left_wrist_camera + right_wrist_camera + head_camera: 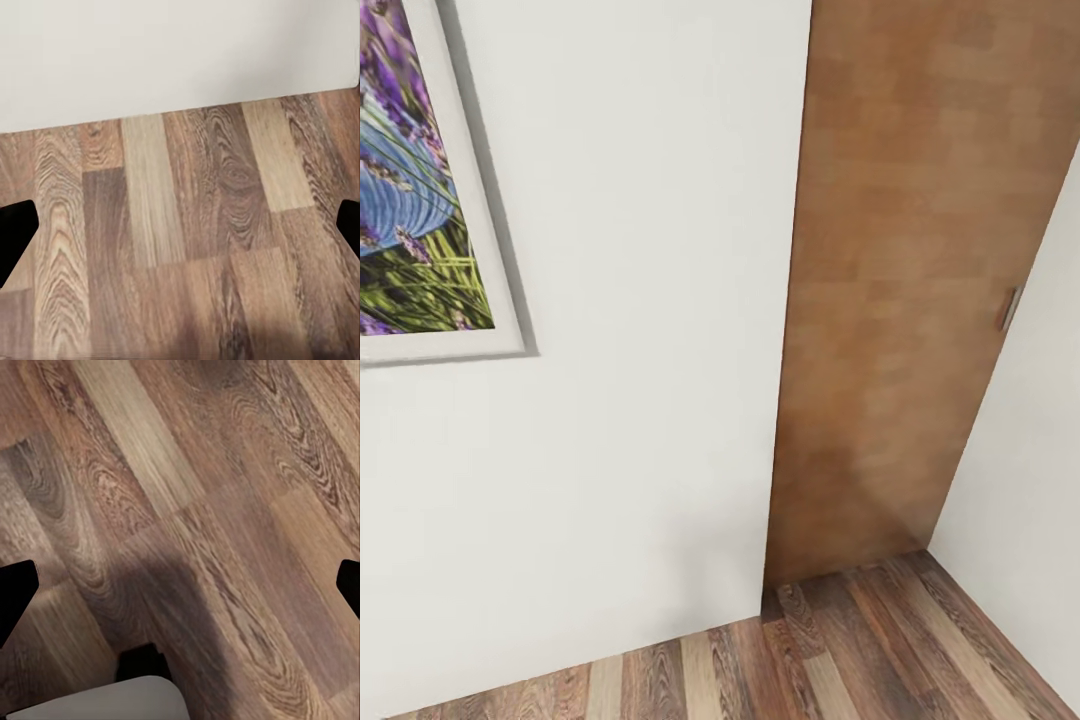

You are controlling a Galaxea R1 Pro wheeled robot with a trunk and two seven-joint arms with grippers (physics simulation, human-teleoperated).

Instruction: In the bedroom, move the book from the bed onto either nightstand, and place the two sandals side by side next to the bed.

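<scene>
The book, the bed, the nightstands and the two sandals are out of view. My left gripper (180,229) hangs open over brown wood-plank floor, its black fingertips (15,232) far apart at the frame's sides, close to the foot of a white wall (172,52). My right gripper (180,592) is open too, with bare floor planks between its fingertips (15,592).
Straight ahead in the head view stands a white wall (650,350) with a framed lavender picture (410,180). To the right of it is a tan wooden door (890,300) with a small handle (1008,308), then another white wall (1030,480). A pale rounded part of the robot (105,701) casts a shadow on the floor.
</scene>
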